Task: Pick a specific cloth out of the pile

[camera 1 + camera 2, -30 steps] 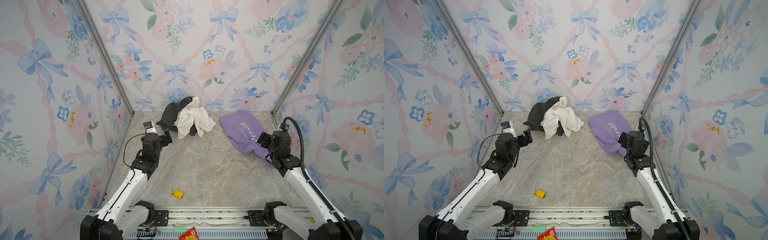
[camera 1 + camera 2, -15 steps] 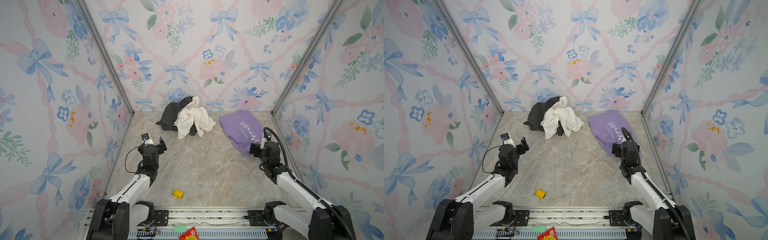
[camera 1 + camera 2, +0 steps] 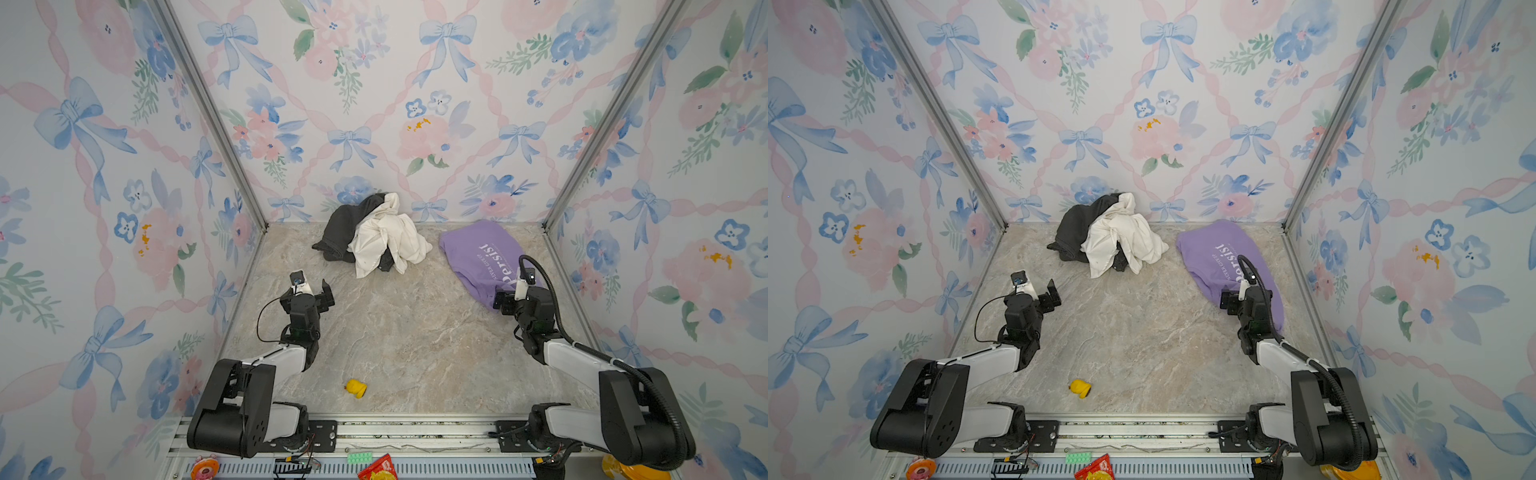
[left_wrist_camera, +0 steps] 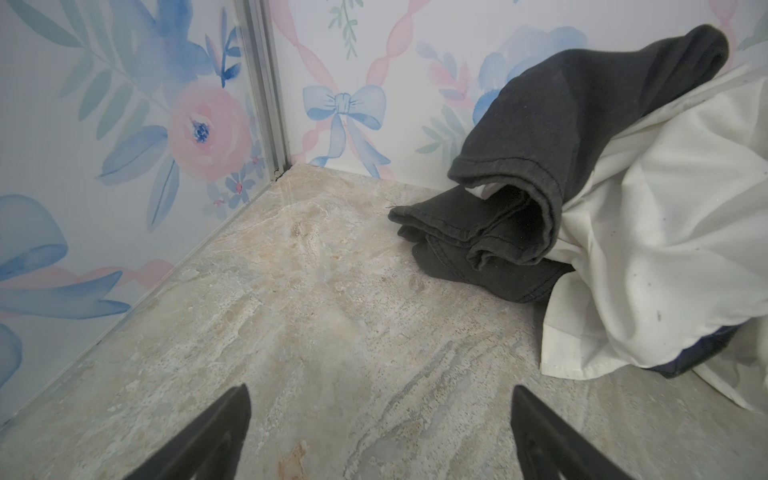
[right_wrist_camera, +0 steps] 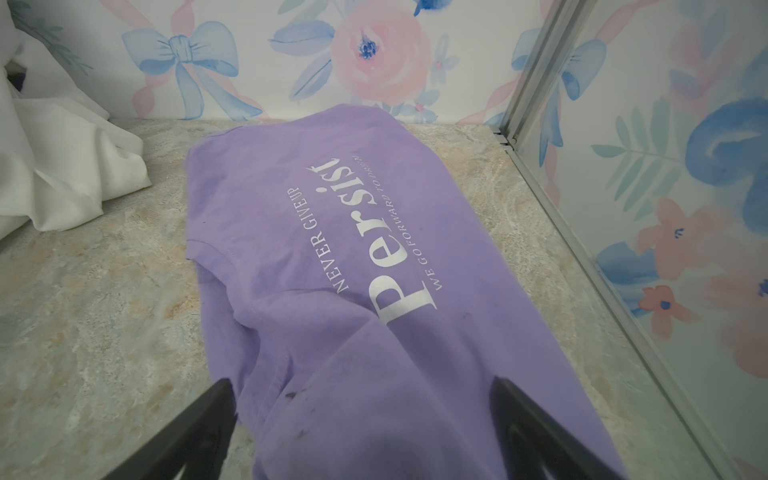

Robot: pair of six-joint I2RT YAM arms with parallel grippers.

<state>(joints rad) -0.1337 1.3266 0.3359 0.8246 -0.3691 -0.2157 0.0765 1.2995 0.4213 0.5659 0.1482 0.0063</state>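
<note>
My right pincer point(image 5: 361, 384) stands with its jaws wide apart, clamped on nothing. In its wrist view the two dark fingertips frame the near end of the lavender T-shirt point(image 5: 332, 249). I cannot tell whether they touch the fabric. The shirt lies spread flat on the marbled surface point(image 3: 415, 332) near the back right corner. Its white lettering, "Persist" with smaller lines "NEVER GIVE UP" and "WE GO FORWARD" beside it, faces up. In both top views the lavender T-shirt point(image 3: 473, 253) point(image 3: 1212, 253) lies apart from the pile point(image 3: 370, 237), with a strip of bare surface between them.

The pile sits against the back wall point(image 3: 374, 124). It is a dark grey garment point(image 3: 338, 232) with a cream-white garment point(image 3: 388, 241) draped partly over it.

My left pincer point(image 4: 378, 392) is also spread wide and empty. It hangs over bare surface, near the dark grey garment point(image 4: 540, 166) but not touching it.

A small yellow toy point(image 3: 355, 388) lies alone at the front of the surface, well apart from both arms.
</note>
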